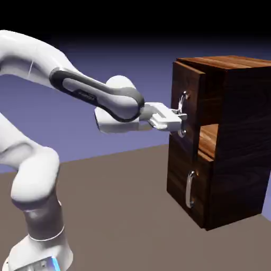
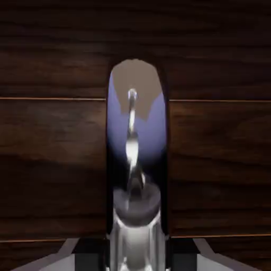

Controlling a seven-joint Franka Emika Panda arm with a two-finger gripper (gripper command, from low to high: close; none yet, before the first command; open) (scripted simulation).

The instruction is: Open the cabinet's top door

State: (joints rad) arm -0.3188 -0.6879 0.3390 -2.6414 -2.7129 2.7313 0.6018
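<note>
The dark-brown wood-grain cabinet stands at the exterior view's right. Its top door sits pulled out a little from the body, with lighter wood showing in the gap behind it. My gripper reaches in level from the left and is shut on the top door's silver handle, near its lower end. In the hand view the handle runs up the middle as a large shiny bar, the door's wood fills the frame, and my gripper is at the bottom edge around it.
Below the top door is the lower panel, closed, with its own silver handle. The cabinet rests on a brown table. My arm's white links rise at the exterior view's left.
</note>
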